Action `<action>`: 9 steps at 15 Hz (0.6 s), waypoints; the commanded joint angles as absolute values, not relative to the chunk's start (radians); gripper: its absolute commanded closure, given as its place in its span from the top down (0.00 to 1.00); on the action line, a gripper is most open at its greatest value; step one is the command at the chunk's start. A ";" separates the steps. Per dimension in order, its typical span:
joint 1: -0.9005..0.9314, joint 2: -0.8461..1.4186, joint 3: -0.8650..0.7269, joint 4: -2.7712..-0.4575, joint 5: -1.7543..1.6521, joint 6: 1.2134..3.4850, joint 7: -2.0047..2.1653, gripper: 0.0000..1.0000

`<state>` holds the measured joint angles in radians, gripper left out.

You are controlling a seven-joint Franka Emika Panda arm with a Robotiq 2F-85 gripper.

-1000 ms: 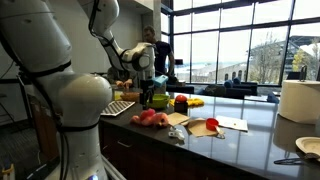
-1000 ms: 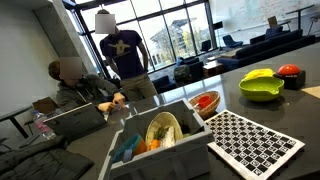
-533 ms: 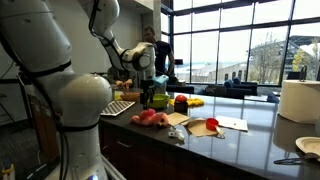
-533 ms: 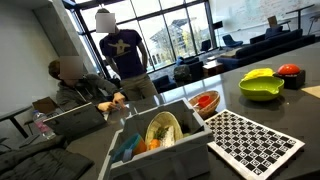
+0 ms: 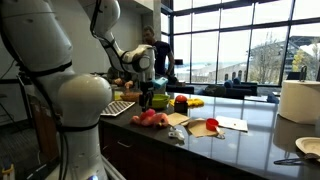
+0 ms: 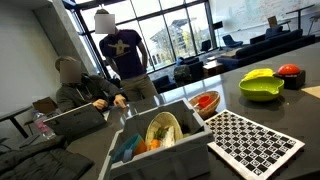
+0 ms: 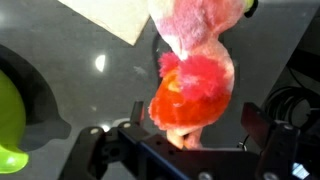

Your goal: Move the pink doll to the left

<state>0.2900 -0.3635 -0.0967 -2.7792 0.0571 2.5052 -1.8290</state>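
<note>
Hovering close over the pink doll (image 7: 200,65), the tool (image 7: 188,125) is showing its jaws standing wide apart in the wrist view. One dark finger (image 7: 112,150) is sitting to the left of the toy and the other to the right, and nothing is being gripped between them. Whether either pad is touching the plush cannot be told.

Reading the wrist view from the left:
- The green bowl (image 7: 8,120) is sitting at the picture's edge, well apart from the doll.
- A tan sheet of paper (image 7: 110,15) is lying at the top.
- The doll is lying on the dark worktop (image 7: 70,55), its reddish-orange end pointing toward the tool and its paler pink end away from it.

In an exterior view the doll (image 5: 150,118) is resting near the front edge of the worktop. It is lying between the checkered mat (image 5: 118,107) on its left and the red cup-like object (image 5: 208,127) on its right, with the arm reaching down above it.

Judgement: the step in hand is the approach for the grasp, and the doll is not yet being lifted. The next move is calling for a short descent, a closing of the jaws across the soft body, a lift clear of the worktop, then a carry leftward. The plush is likely to compress, so a firm bite on the middle is advisable.

No brand, label or writing is proving legible in any view.
</note>
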 commanded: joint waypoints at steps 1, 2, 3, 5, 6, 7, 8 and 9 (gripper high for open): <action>0.262 -0.321 -0.073 -2.779 0.043 2.504 -1.850 1.00; 0.259 -0.307 -0.071 -2.779 0.039 2.517 -1.855 1.00; 0.253 -0.290 -0.068 -2.779 0.033 2.530 -1.861 1.00; 0.239 -0.259 -0.066 -2.779 0.028 2.553 -1.872 1.00; 0.232 -0.241 -0.066 -2.779 0.026 2.568 -1.879 1.00; 0.226 -0.228 -0.065 -2.779 0.028 2.579 -1.889 1.00; 0.220 -0.210 -0.065 -2.779 0.029 2.596 -1.897 1.00; 0.214 -0.195 -0.065 -2.779 0.033 2.609 -1.905 1.00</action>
